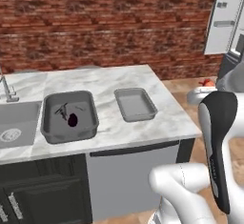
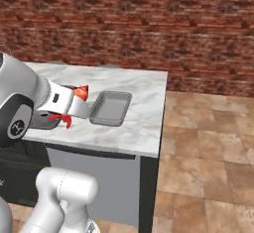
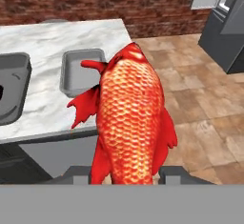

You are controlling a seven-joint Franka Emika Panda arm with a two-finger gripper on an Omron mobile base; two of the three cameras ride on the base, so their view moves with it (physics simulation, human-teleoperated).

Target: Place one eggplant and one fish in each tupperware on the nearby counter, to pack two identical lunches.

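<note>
red-orange fish [image 3: 128,123] pinched in the gripper [image 3: 128,174], off the counter's [image 1: 114,82] end.

left base view: marble counter across the middle of the frame, sink [image 1: 16,123] at the left edge with faucet [image 1: 5,88] above it; large dark tupperware [image 1: 69,116] just right of the sink holds a dark eggplant [image 1: 73,120] and a dark fish [image 1: 62,111]; smaller tupperware [image 1: 135,104] sits to its right, apart from it. right base view: a bit of red fish shows at centre left beside the arm, just left of the smaller tupperware. hand view: the red-orange fish stands upright in the frame's centre, its lower end clamped between the two dark fingertips [image 3: 78,174] at the bottom; behind it at upper left the smaller tupperware, at the left edge the large one.
</note>
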